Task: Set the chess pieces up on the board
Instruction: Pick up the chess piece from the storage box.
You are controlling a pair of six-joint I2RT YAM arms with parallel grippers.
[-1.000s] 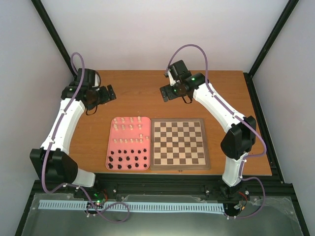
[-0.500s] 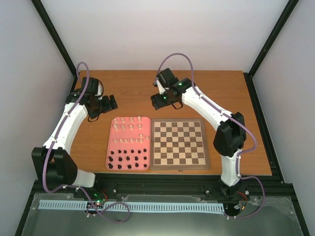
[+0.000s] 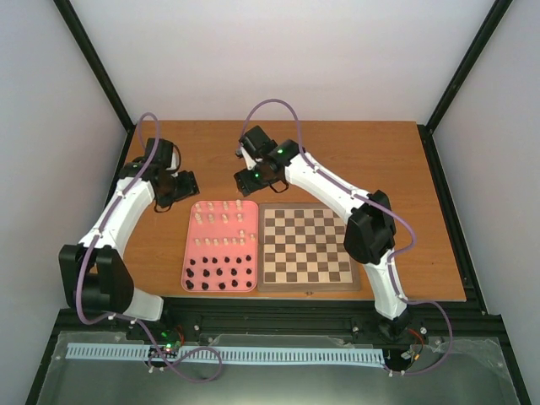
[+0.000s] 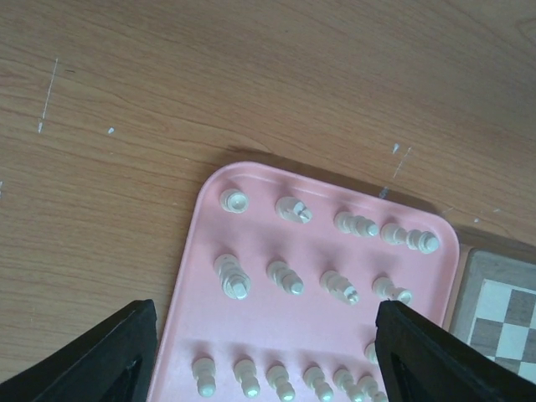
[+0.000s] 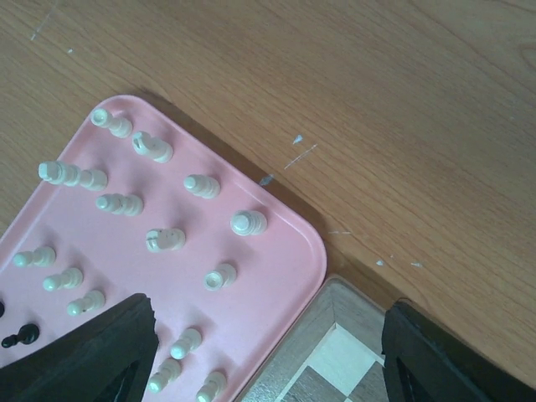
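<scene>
Cream-white chess pieces (image 3: 224,221) stand in rows on the far half of a pink tray (image 3: 189,245), left of the wooden board (image 3: 305,246), which holds no pieces. My left gripper (image 3: 187,184) hovers over the table just beyond the tray's far left corner. Its jaws are open and hold nothing. In the left wrist view its fingertips (image 4: 109,360) frame the white pieces (image 4: 233,276). My right gripper (image 3: 245,179) hangs open above the tray's far right corner. The right wrist view shows white pieces (image 5: 249,222) and a board corner (image 5: 343,360) below it.
Black pieces (image 3: 221,274) fill the tray's near rows, and one shows in the right wrist view (image 5: 21,335). The tray (image 4: 193,318) and board (image 4: 502,310) lie side by side, touching. Bare wooden table (image 3: 380,169) surrounds them.
The right arm has swung left from behind the board to the tray's far right corner. The left gripper has dropped slightly toward the tray. Both pairs of jaws have narrowed a little.
</scene>
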